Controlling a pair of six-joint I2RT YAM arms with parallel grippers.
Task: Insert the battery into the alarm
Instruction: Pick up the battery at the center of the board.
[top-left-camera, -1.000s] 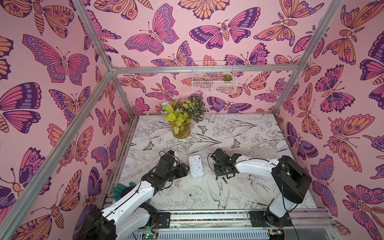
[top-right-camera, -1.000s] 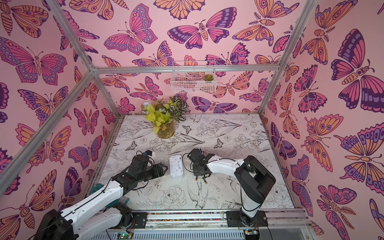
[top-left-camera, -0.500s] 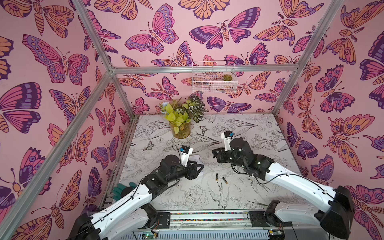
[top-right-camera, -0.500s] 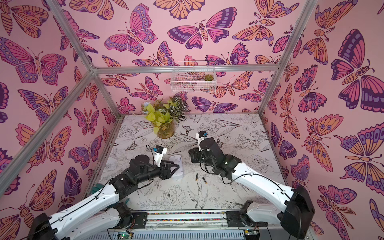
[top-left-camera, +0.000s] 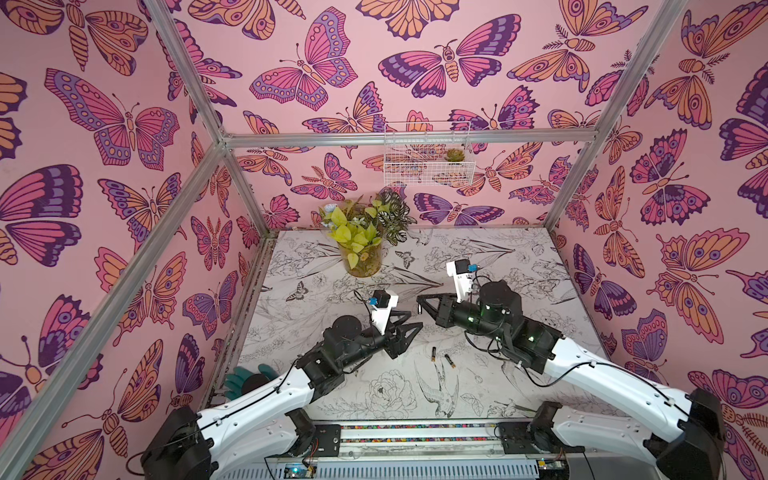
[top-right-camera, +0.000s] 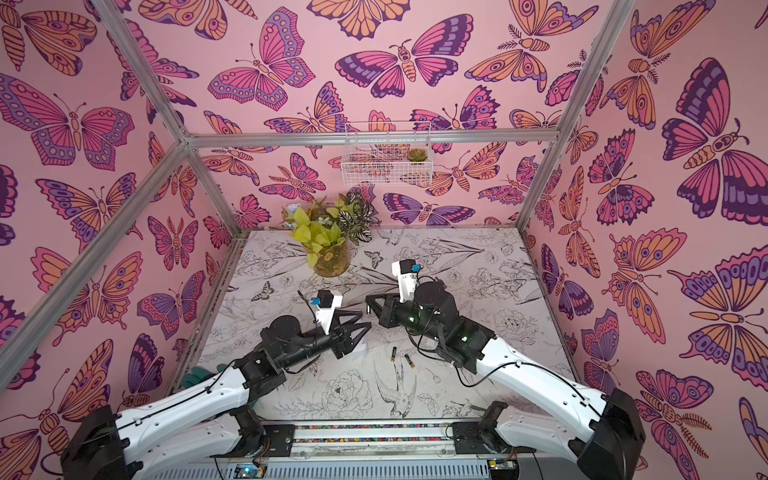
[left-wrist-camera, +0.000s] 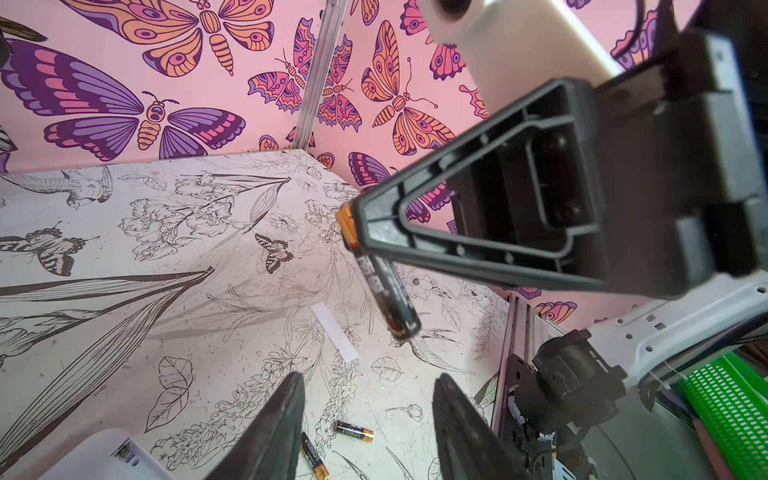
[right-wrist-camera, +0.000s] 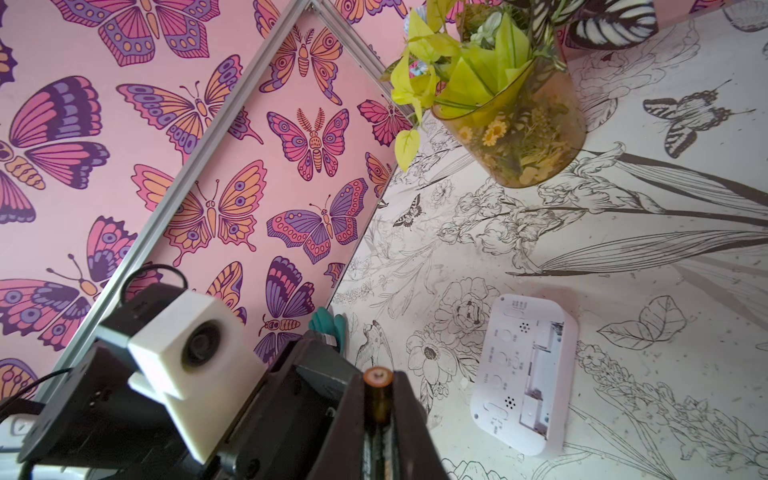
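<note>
Right gripper (right-wrist-camera: 377, 399) clamps a likely light, slick battery (left-wrist-camera: 384, 291) near one end in mid-air, while left gripper (left-wrist-camera: 369, 376), fingers apart and empty, hovers above the rigid alarm (right-wrist-camera: 528, 374), lying slot-up on the table (right-wrist-camera: 623, 232) and probably best held across its edges.

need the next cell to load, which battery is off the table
The battery pinched in the right hand; the other two lie loose on the table.

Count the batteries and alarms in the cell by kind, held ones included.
Batteries: 3, namely the held battery in the right gripper and two loose batteries
Alarm: 1
Total: 4
</note>
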